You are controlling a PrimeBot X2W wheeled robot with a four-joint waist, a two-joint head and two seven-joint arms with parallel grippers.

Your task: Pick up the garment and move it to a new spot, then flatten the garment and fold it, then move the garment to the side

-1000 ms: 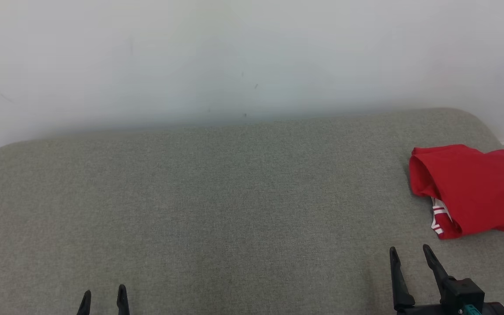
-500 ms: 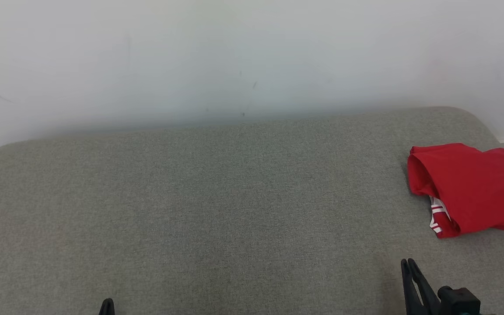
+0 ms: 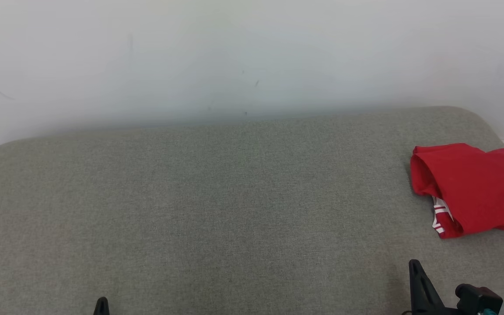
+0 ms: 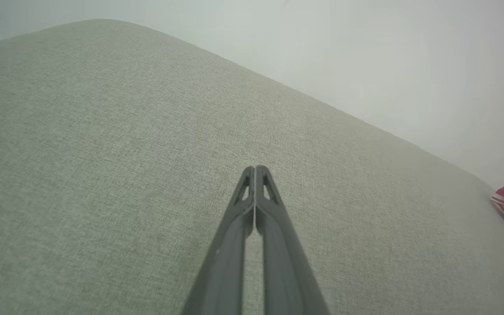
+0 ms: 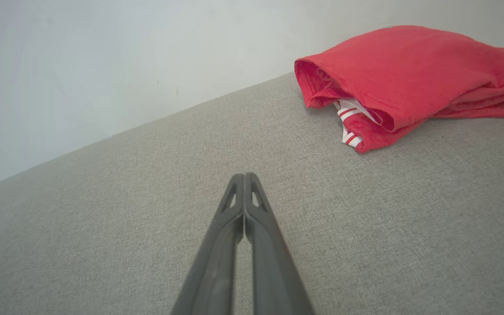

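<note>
My left gripper (image 4: 255,168) and right gripper (image 5: 244,176) are both closed and empty above the grey cushion (image 3: 234,210); the folded red garment (image 3: 470,188) lies far right, so I should withdraw without brushing it.

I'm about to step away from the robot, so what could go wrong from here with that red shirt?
The folded red garment lies at the right end of the grey cushion, near its rounded edge; a nudge might slide it off. Its top fold looks loose, so it may spring open. The right gripper, fingers shut and empty, points just left of it; a forward move could snag it.
</note>
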